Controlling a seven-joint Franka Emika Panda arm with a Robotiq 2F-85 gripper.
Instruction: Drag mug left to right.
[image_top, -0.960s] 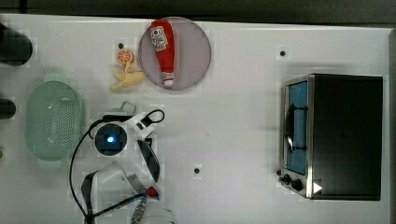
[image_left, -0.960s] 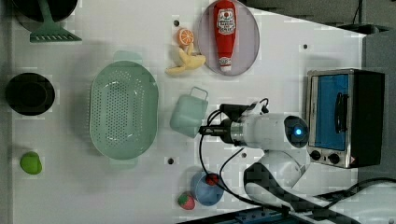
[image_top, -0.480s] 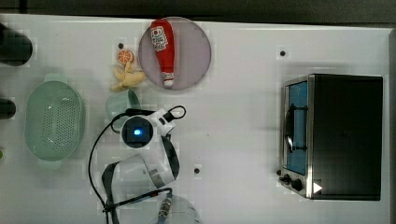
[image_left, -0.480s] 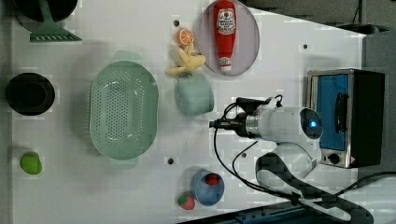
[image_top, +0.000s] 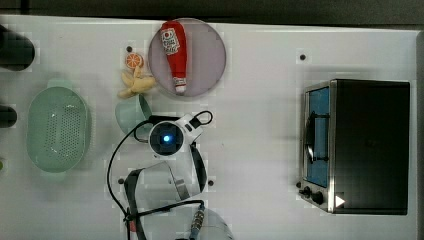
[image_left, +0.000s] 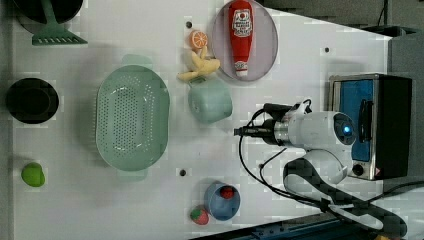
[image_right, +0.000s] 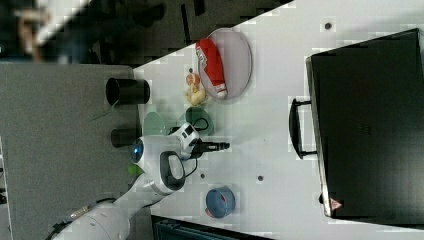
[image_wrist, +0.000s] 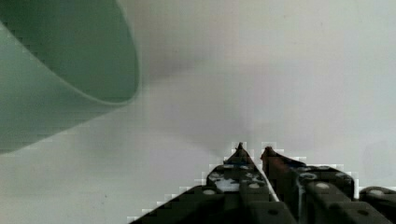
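Arm (image_left: 320, 132): white rounded shells, black bands at the joints. Wrist carries a round cap with a glowing blue light (image_top: 166, 138). Black cable (image_top: 117, 165) loops off the wrist. Gripper (image_wrist: 252, 151): black pointed fingers (image_wrist: 236, 163), small silver screws, scuffed paint.

The mug (image_left: 210, 101) is small, round and pale mint-green, plain, with no marks. It lies on its side on the white table — in the wrist view its open mouth (image_wrist: 79, 51) shows.
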